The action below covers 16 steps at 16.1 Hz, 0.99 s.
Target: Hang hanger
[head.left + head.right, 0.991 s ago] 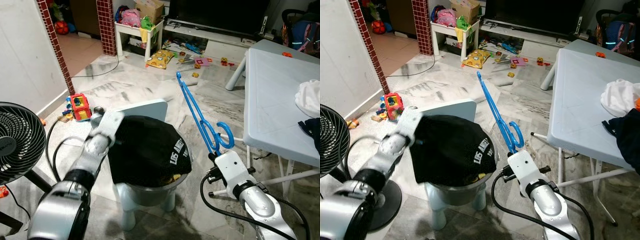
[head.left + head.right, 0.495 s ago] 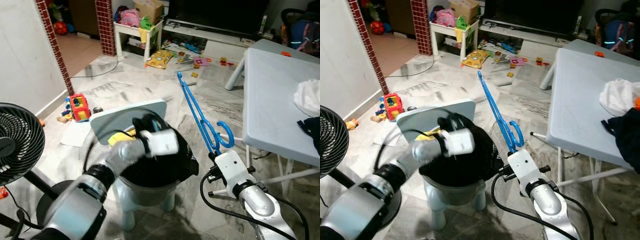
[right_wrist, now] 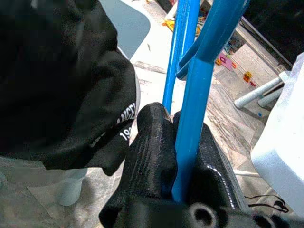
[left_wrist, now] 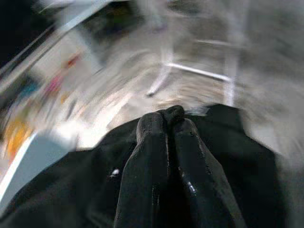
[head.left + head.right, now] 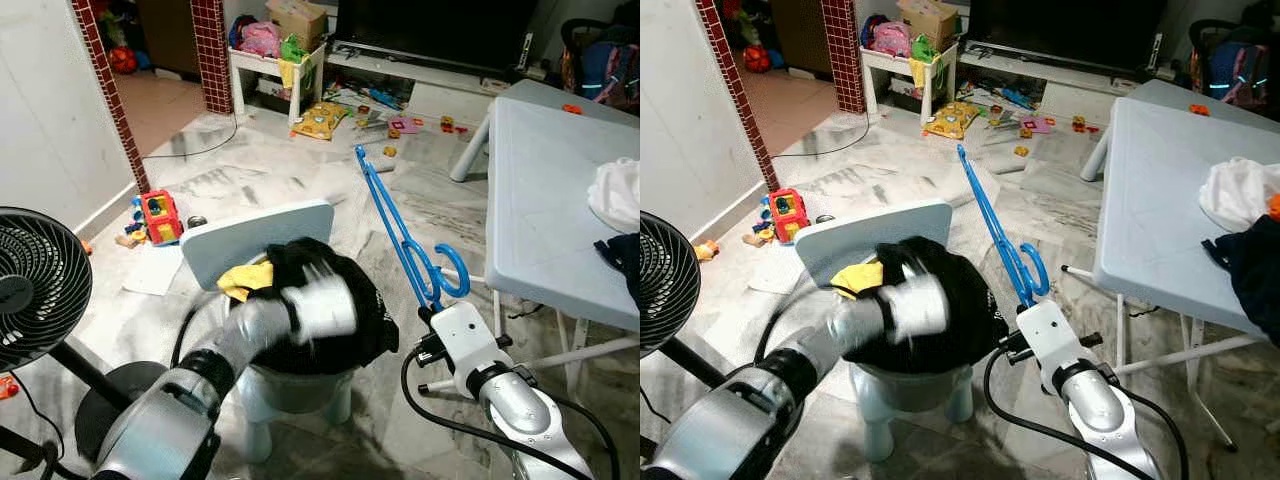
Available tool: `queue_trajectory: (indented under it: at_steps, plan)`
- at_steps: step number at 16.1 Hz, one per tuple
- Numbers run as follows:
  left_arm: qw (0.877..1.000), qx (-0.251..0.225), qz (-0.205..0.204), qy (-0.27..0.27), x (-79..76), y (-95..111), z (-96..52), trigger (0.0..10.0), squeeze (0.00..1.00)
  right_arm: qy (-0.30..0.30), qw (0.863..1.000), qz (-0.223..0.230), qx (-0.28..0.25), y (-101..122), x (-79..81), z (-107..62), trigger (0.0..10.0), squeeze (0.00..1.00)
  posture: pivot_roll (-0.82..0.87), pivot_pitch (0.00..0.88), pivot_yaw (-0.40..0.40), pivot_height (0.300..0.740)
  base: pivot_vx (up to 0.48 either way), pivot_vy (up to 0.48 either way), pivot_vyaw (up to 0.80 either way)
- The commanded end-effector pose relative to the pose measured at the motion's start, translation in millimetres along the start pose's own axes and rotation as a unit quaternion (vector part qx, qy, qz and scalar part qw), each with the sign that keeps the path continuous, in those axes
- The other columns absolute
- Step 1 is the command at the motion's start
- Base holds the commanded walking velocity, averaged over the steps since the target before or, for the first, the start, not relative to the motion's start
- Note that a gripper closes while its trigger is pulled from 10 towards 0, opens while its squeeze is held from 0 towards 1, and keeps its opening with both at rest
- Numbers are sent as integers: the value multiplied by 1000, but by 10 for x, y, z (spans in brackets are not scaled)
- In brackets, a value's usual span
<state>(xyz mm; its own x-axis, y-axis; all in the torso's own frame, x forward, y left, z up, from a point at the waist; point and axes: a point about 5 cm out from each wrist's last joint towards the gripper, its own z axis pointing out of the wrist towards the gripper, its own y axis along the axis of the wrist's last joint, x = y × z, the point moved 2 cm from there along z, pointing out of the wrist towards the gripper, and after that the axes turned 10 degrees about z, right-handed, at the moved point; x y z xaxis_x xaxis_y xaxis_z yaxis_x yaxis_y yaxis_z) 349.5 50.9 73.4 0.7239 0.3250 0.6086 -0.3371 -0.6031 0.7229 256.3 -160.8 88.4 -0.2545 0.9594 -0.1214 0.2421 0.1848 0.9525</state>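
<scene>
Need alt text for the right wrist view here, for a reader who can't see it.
The right gripper, seen along its two black fingers, is shut on the shaft of a blue hanger, which runs up and away from the camera. Beside it, a black garment with white lettering drapes over a grey tub, with marble floor and a pale table edge beyond.

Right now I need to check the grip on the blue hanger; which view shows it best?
The right wrist view: the right gripper pinches the blue hanger close up. The eye views show its whole length, rising from the wrist.
</scene>
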Motion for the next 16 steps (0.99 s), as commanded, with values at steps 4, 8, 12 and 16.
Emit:
queue_trajectory:
  at_steps: [4,8,12,16]
  plan:
    - [976,-7,-210,63,211,-74,-41,10000,1000,-1,1000,-4,-11,52,1,32,10000,0,-29,0,-69,740,0,0,0]
    - [939,-33,-340,35,192,-29,-41,10000,1000,2,1000,-5,-14,75,0,66,10000,0,-14,0,-74,740,0,0,0]
    - [895,-35,-421,143,284,-36,-228,10000,1000,3,1000,-4,-14,56,16,74,10000,0,4,0,-68,740,0,0,0]
    - [883,5,-402,241,265,-82,-548,10000,1000,6,1000,-4,-17,66,22,112,10000,0,25,0,-72,740,0,0,0]
